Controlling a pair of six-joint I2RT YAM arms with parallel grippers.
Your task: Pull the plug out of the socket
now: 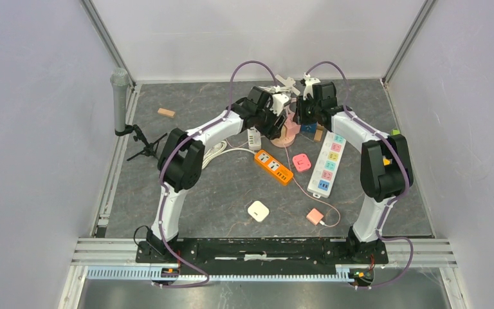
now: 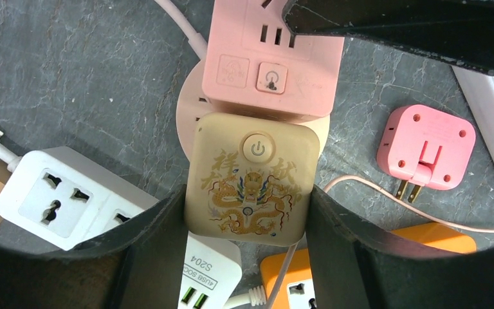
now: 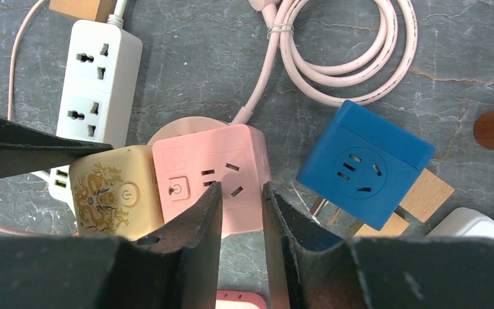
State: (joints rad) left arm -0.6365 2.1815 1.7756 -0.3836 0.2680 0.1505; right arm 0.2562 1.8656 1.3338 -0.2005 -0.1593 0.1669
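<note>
A cream plug cube with a gold dragon and a power button (image 2: 251,180) sits plugged against the side of a pink socket cube (image 2: 273,58) on a round pink base. My left gripper (image 2: 247,206) is shut on the dragon plug, one finger on each side. In the right wrist view the dragon plug (image 3: 106,193) is left of the pink socket (image 3: 231,154). My right gripper (image 3: 242,188) sits on top of the pink socket, its fingers nearly together with nothing between them. In the top view both grippers, left (image 1: 282,106) and right (image 1: 299,112), meet at the back centre.
A white power strip (image 2: 71,196), an orange strip (image 1: 273,166), a pink adapter (image 1: 302,161) and a long white multi-socket strip (image 1: 330,164) lie around. A blue socket cube (image 3: 363,164) lies to the right. A microphone stand (image 1: 121,100) is at the far left.
</note>
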